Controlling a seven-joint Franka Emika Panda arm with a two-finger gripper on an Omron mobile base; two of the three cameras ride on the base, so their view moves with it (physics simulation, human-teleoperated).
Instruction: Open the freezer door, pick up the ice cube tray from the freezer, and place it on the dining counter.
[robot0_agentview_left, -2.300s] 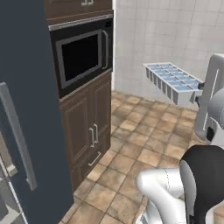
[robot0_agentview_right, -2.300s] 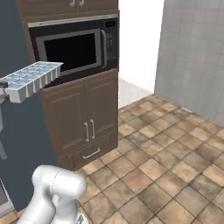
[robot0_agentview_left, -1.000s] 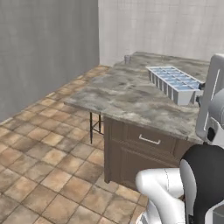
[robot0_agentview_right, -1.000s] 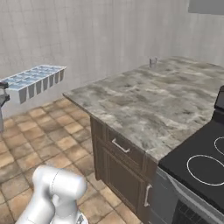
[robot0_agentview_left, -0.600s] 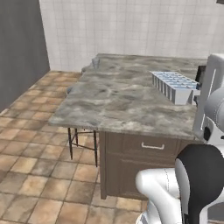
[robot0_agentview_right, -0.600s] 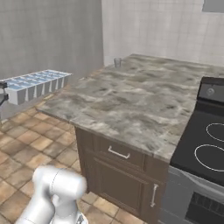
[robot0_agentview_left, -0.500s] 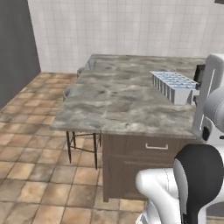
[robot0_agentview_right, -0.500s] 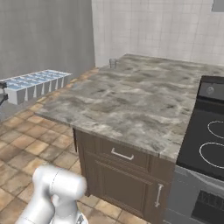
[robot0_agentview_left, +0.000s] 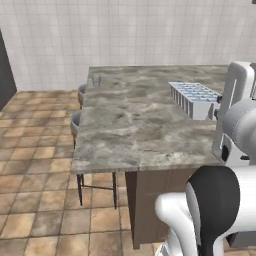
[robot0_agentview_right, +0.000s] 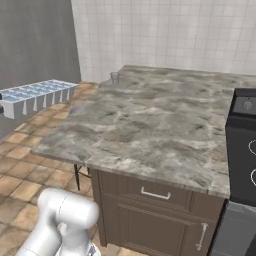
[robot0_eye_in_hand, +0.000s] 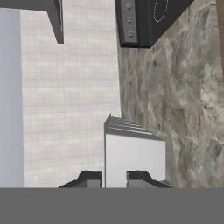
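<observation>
The ice cube tray (robot0_agentview_left: 195, 99), pale blue-white with a grid of small cells, hangs in the air above the right part of the dining counter (robot0_agentview_left: 130, 131). My gripper (robot0_agentview_left: 218, 104) is shut on its near end, beside the white arm. From the right base view the tray (robot0_agentview_right: 37, 96) floats left of the counter's (robot0_agentview_right: 150, 125) corner, over the floor, with the gripper (robot0_agentview_right: 2, 108) at the picture's edge. In the hand view both dark fingertips (robot0_eye_in_hand: 90, 179) clamp the tray's (robot0_eye_in_hand: 135, 153) end wall, and the marbled counter (robot0_eye_in_hand: 183, 87) lies beyond. The freezer and its door are out of view.
A small glass (robot0_agentview_left: 96, 80) stands at the counter's far left corner. Stools (robot0_agentview_left: 77, 120) tuck under its left overhang. A black cooktop (robot0_agentview_right: 245, 145) adjoins the counter on the right, beside a drawer with a bar handle (robot0_agentview_right: 155, 194). Brown tiled floor (robot0_agentview_left: 35, 165) spreads to the left.
The whole view has swung as the base turned, so the counter now sits squarely ahead and closer. The tray stays in the same grip beside the arm.
</observation>
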